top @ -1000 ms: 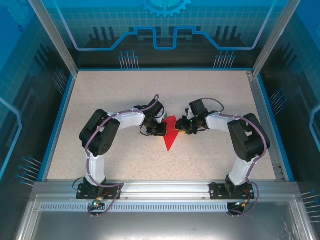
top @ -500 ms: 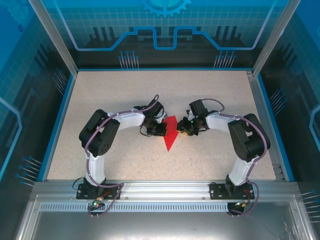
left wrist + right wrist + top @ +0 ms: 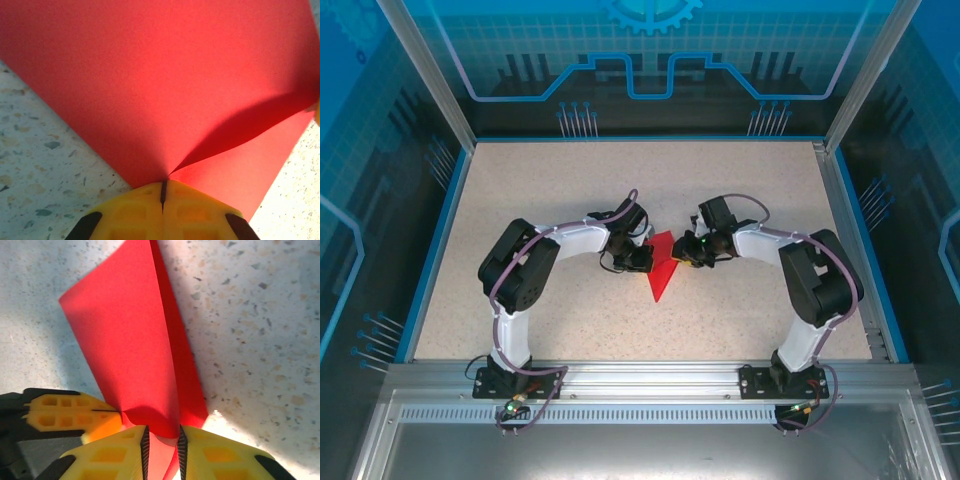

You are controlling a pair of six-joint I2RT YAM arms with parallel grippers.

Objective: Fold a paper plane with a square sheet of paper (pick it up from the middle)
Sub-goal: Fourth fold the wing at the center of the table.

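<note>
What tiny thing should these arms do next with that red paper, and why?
Probably close the right gripper fully: its jaws stand slightly apart around a raised flap of the red paper, while the left gripper pinches another edge, shut.

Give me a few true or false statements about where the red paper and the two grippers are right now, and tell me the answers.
1. The red paper lies between the two grippers. True.
2. The left gripper has its fingers spread wide above the paper. False: its yellow fingers are shut together, pinching the paper's edge.
3. Part of the paper runs between the fingers of the right gripper. True.
4. The paper sits at the far left corner of the table. False: it is near the table's middle, with its point towards the arm bases.
</note>
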